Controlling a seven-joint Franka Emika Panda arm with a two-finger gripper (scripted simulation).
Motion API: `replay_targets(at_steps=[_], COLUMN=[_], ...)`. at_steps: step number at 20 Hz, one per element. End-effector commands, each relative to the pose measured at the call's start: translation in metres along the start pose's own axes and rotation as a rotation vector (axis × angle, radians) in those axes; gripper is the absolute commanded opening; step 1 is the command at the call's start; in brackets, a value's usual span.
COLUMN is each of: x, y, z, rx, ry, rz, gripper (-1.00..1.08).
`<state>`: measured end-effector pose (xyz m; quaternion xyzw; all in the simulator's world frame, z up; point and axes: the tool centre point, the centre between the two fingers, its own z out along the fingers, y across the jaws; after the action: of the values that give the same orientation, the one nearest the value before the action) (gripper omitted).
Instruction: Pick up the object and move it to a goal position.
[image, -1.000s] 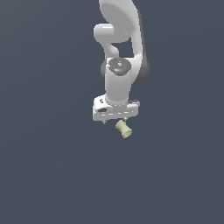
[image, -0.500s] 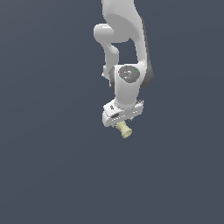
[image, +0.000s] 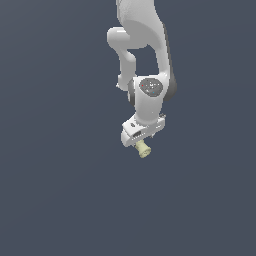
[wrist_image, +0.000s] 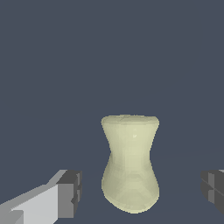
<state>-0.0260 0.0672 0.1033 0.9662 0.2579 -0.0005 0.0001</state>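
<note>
Object: the pale yellow-cream spool-shaped object (wrist_image: 130, 162) has a narrow waist and flared ends; in the exterior view the object (image: 143, 149) sits just under the gripper's lower edge.
Gripper: the gripper (image: 140, 141) is spread wide; in the wrist view its dark pads (wrist_image: 70, 192) stand on either side of the spool with a clear gap to each, touching nothing.
Arm: the white arm (image: 145, 65) comes down from above, its upper part cut off by the frame.
Surroundings: one flat dark blue-grey ground everywhere; no edge or shadow separates bench from backdrop.
Unclear: whether the spool rests on anything cannot be told.
</note>
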Motion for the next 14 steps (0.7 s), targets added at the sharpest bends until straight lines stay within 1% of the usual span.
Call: replay_targets(at_steps=[1,5,11,14], x=[0.0,0.0,-0.001,-0.001], y=[0.0,0.0,-0.001,-0.001], z=[0.0,0.009,0.039,0.048], rx=[0.0,0.0,0.0,0.0], ry=[0.0,0.0,0.001,0.001], rz=[0.0,-0.001,-0.005,-0.005], gripper=[1.0,1.0,1.0,1.0])
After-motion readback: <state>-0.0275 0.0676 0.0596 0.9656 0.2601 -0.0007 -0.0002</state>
